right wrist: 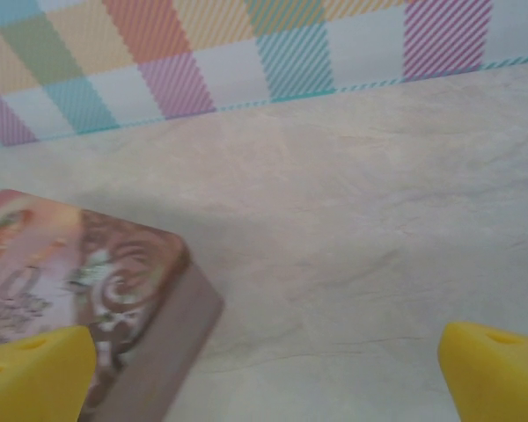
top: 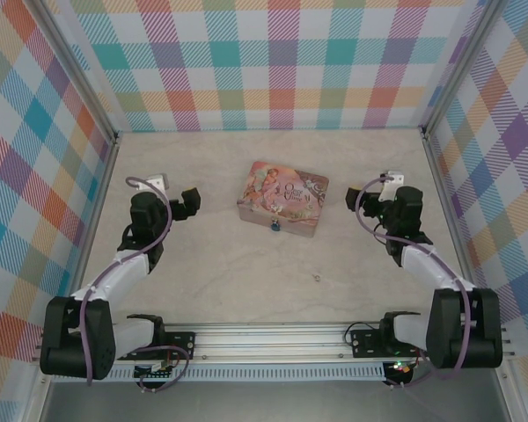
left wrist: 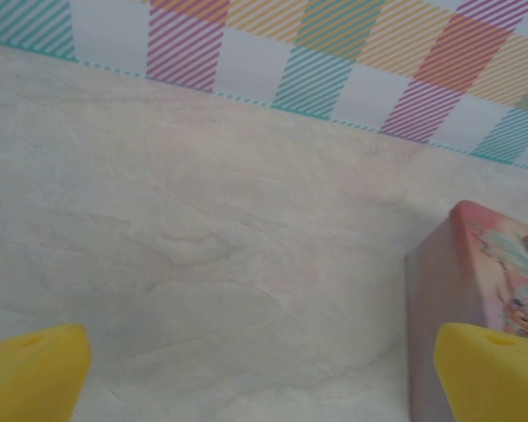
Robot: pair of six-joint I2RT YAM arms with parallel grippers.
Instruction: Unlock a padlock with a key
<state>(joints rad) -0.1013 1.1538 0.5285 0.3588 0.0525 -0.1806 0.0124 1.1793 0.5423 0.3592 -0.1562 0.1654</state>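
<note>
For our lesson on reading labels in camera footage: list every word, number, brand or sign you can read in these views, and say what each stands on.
Pink tin, lid: curly marks that look like lettering in the middle, too small in the top view and blurred in the right wrist view; not readable.
Padlock: too small to make out any marking.
No text in these views can be read.

Blue padlock (top: pixel 274 225) at tin (top: pixel 282 198) front (key (top: pixel 318 278) nr)
</note>
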